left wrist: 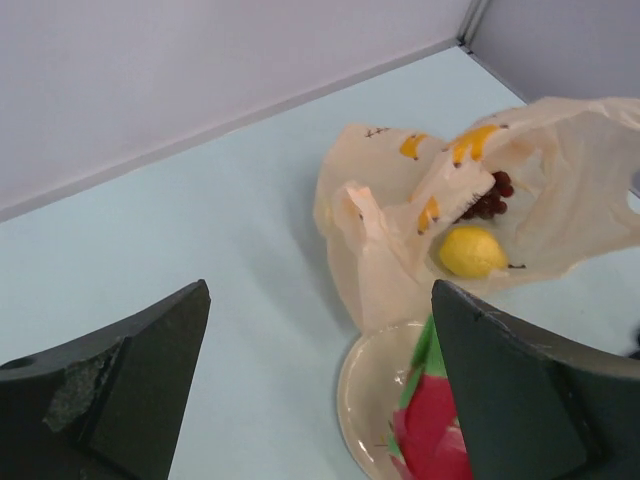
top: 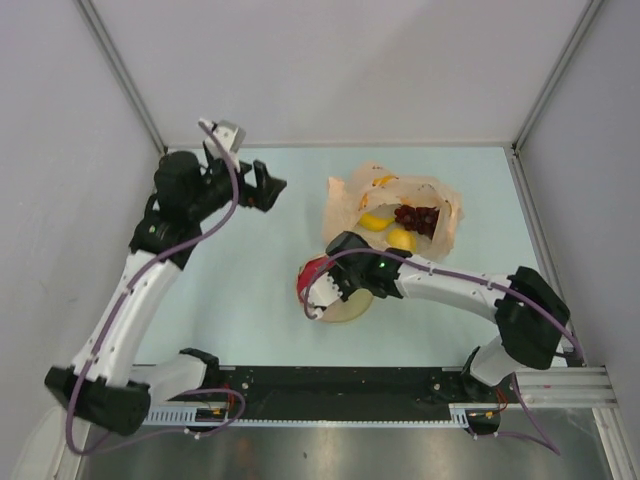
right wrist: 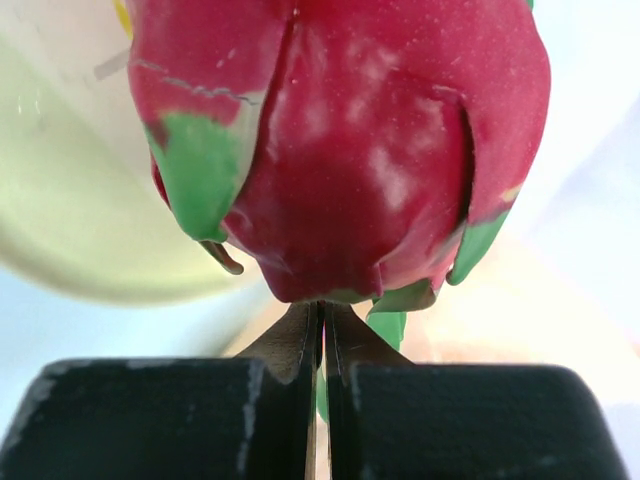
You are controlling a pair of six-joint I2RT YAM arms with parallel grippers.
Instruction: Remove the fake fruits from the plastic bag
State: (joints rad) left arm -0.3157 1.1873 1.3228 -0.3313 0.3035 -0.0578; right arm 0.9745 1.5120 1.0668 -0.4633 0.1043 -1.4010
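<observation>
Peach bag (left wrist: 560,170) holds lemon (left wrist: 470,250), grapes (left wrist: 488,197). Right fingers (right wrist: 160,420) pinch glossy red, green-leafed fruit (right wrist: 340,150) above plate (left wrist: 365,390); left fingers (left wrist: 120,400) wide apart.

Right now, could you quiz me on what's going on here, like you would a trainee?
1. True or false: the left gripper is open.
2. What does the right gripper hold? A nothing; B the red fruit; C a cup.
3. Name one fruit lying in the plastic bag.
Key: 1 true. 2 B. 3 lemon or grape bunch.
</observation>
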